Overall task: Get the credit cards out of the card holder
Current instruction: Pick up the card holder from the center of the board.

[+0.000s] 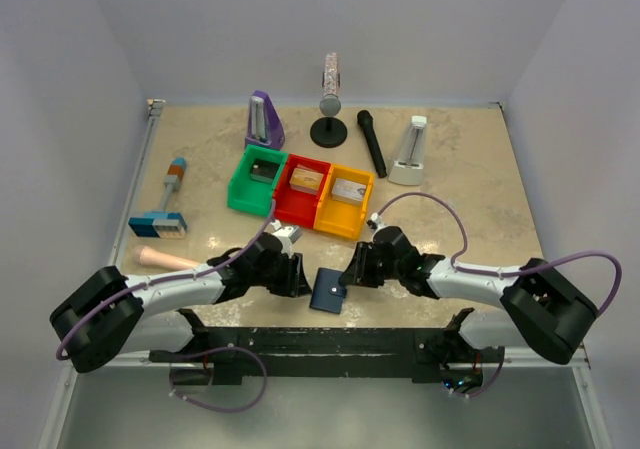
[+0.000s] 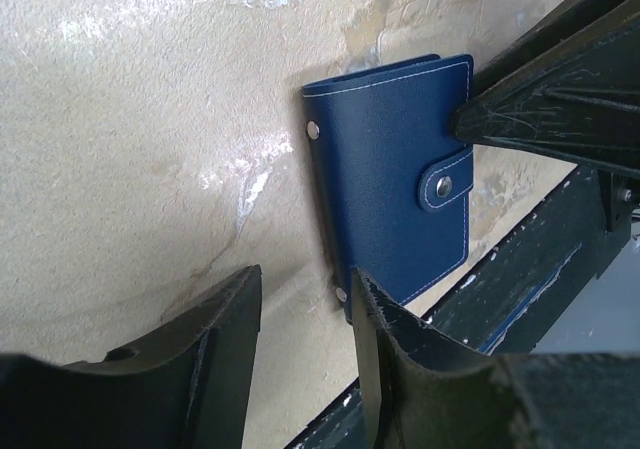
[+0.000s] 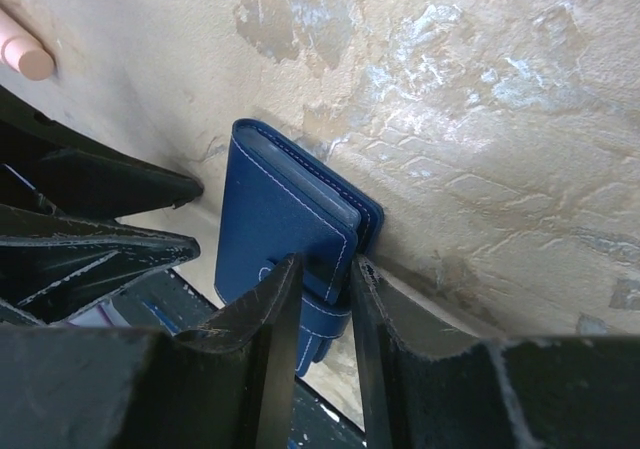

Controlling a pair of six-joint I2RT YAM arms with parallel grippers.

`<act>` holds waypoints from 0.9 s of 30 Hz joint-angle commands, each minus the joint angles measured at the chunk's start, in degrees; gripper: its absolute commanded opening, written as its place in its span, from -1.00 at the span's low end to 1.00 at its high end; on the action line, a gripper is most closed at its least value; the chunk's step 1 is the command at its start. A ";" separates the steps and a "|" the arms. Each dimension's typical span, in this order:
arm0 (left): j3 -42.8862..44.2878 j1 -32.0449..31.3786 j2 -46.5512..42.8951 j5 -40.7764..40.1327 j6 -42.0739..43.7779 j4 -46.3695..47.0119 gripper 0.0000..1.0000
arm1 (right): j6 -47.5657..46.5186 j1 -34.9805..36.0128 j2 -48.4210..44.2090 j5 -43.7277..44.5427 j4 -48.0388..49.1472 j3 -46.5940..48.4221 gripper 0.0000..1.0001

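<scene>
The card holder [image 1: 327,290] is a dark navy wallet lying closed on the table near the front edge, its snap strap fastened [image 2: 443,185]. No credit cards show; they are hidden inside. My left gripper [image 1: 297,274] is open at the wallet's spine side; in the left wrist view [image 2: 305,304] its right finger [image 2: 380,314] touches the wallet's near corner [image 2: 390,169]. My right gripper [image 1: 352,272] is closed narrowly over the wallet's strap edge [image 3: 285,209], with one finger on top by the snap and the other at the outer edge, seen in the right wrist view [image 3: 325,279].
Green [image 1: 240,191], red [image 1: 284,207] and yellow [image 1: 330,224] bins stand behind the grippers. Further off are a purple metronome [image 1: 264,121], a white metronome [image 1: 410,154], a black microphone [image 1: 372,141], a blue-and-white block [image 1: 158,225] and a wooden handle [image 1: 165,259]. A black rail [image 1: 330,344] runs along the front edge.
</scene>
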 commanded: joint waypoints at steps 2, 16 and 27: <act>1.69 -0.22 0.40 0.58 1.39 1.84 -0.10 | -0.13 -0.32 0.99 -2.60 4.16 -0.11 -0.40; 1.34 -0.31 1.63 1.11 1.30 2.90 -0.13 | -0.21 -0.50 3.45 -5.94 7.50 0.15 -0.67; 1.07 -0.22 1.55 0.49 0.86 2.90 -0.10 | -0.30 -0.67 2.67 -7.52 8.56 -0.55 -1.00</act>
